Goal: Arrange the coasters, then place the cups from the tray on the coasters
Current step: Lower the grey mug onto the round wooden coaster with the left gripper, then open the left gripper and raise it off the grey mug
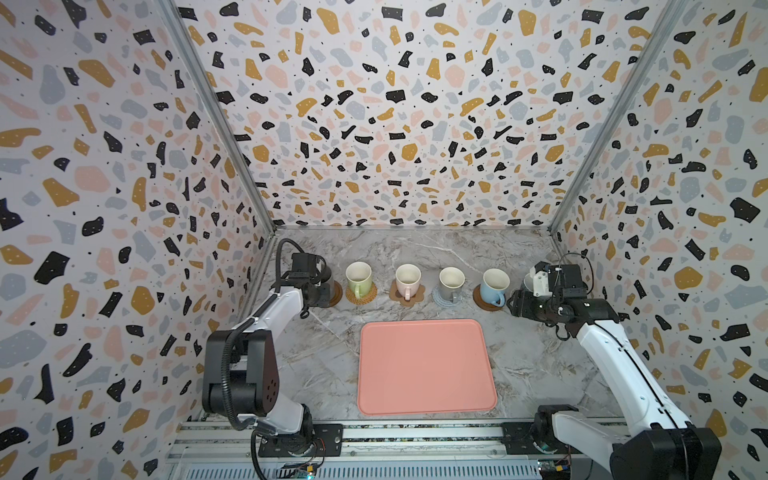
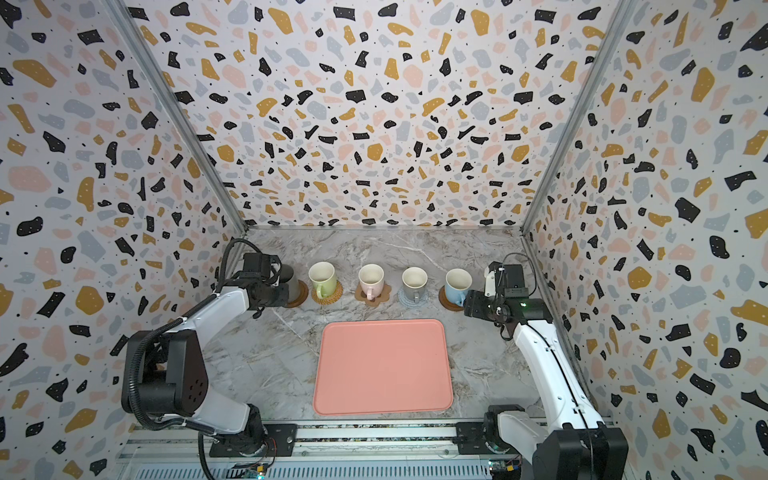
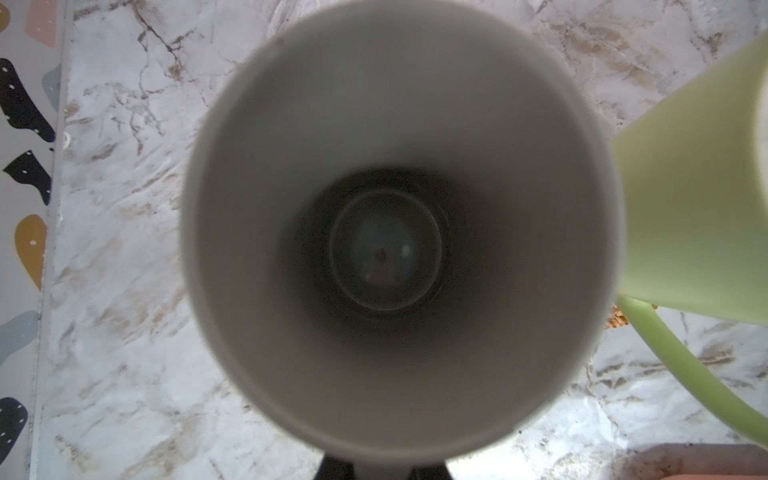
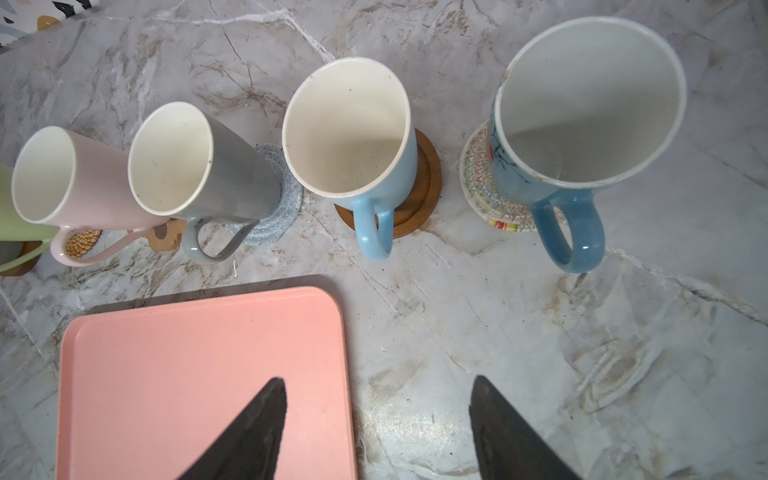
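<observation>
Found left gripper (image 3: 382, 471) clamped narrow on handle of dark grey mug (image 3: 399, 365), over brown disc coaster (image 2: 302, 297) at row's left end. Found right gripper (image 4: 378, 380) spread wide, empty, beside tray (image 4: 166, 353) corner, apart from blue mug (image 4: 582, 104) on multicoloured zigzag-patterned coaster (image 4: 478, 174).

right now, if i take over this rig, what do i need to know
left gripper: shut on the dark grey cup, seemingly set on the brown coaster at the row's left end.
right gripper: open, empty, near the tray.
done: green cup, pink cup, grey cup, light blue cup, darker blue cup each sit on a coaster; the tray is bare.
left: release the dark grey cup, retract both arms.
</observation>
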Available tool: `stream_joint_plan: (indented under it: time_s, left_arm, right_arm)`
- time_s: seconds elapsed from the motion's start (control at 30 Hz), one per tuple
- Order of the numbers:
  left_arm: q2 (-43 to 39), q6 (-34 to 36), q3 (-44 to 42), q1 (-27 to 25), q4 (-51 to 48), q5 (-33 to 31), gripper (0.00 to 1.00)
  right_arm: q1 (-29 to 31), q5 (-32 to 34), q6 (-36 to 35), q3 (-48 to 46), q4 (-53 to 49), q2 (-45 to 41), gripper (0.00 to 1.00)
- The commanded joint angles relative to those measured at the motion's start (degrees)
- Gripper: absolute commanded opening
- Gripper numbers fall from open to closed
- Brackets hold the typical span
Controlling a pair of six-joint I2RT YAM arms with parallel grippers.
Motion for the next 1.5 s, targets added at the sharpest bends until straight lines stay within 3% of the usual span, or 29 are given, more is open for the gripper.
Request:
stream_joint_plan:
  time_s: [0.0,0.63,0.87,1.3,1.47]
  left_arm:
    - [-0.84,0.74,1.30,0.45,5.13,1.27,0.13]
    - [-0.31,0.64,0.83,0.44,4.86,0.10,0.16]
    - [-0.69,0.59,0.67,0.45,4.88,-0.51,0.31]
    - [-2.09,0.29,0.32,0.45,4.18,-1.11,0.45]
    - [-3.03,-0.28,-0.41,0.45,3.72,-1.48,0.55]
  right_arm:
    - [-0.20,0.44,-0.44,1.00,-1.47,-1.03,0.72]
    - [-0.29,0.31,-0.47,1.12,-1.42,-0.75,0.72]
    - [-0.28,0.33,-0.47,1.16,-1.43,-0.74,0.72]
    - [-0.30,0.33,-0.49,1.21,-1.43,-0.87,0.72]
    - [-0.29,0.26,-0.47,1.27,-1.43,-0.87,0.72]
